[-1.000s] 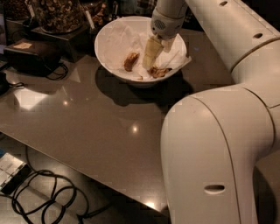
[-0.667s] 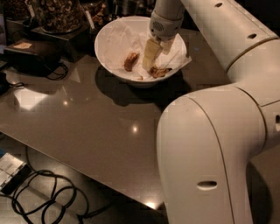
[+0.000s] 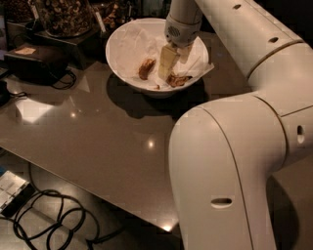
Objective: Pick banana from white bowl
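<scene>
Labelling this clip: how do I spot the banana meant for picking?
Find the white bowl on the brown table, lined with paper. The gripper hangs inside it; the banana lies right beneath, unlike the stubby brown chunk lying apart, further left in view.

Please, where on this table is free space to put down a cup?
Free: the wide bare table in front of the white bowl, between the black box and the robot's arm. Crowded: the back edge with jars, and the bowl, where the claw reaches inside.
</scene>
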You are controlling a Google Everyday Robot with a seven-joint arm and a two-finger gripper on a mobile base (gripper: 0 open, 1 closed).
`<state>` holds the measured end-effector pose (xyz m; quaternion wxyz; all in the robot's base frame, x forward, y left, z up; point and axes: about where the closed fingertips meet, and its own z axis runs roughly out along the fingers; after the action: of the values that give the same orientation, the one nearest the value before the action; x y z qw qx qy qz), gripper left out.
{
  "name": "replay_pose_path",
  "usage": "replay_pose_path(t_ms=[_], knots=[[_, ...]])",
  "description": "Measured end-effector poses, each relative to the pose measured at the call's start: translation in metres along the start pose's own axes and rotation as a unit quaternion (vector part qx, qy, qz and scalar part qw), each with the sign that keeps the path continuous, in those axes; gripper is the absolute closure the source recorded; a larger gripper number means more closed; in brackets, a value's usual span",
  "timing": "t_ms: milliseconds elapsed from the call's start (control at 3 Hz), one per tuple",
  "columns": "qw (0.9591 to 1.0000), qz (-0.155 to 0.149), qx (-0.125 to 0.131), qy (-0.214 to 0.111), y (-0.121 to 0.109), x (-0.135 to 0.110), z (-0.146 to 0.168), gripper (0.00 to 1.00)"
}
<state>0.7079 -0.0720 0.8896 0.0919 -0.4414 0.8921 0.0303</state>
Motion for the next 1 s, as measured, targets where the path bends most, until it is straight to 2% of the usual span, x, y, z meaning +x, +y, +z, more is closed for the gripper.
replay_pose_path(t_ms=[1000], knots=[[0.9998,0.008,-0.007,0.015,-0.003,-0.001,0.016,0.44]])
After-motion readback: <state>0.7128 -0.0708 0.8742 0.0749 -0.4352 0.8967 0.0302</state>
